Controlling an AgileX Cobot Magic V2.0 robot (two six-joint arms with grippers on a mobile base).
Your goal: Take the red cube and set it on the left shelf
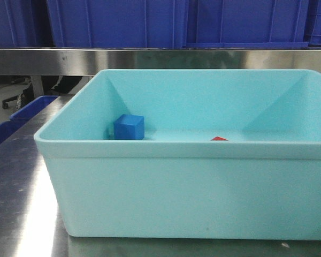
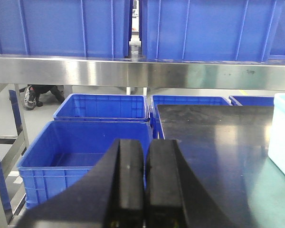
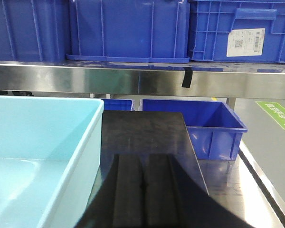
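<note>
Red cube [image 1: 219, 138] yet to be picked from the turquoise tub [image 1: 150, 182]; left fingers [image 2: 130, 190] and right fingers [image 3: 128, 190] pressed together, empty, needing to open and dip over the rim.

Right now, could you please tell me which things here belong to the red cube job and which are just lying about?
For the job: red cube, only its tip showing over the rim of the tub; the tub holding it; steel shelf, probably the target.
Lying about: blue cube, in the same tub; blue crates, on the shelf and lower down.
</note>
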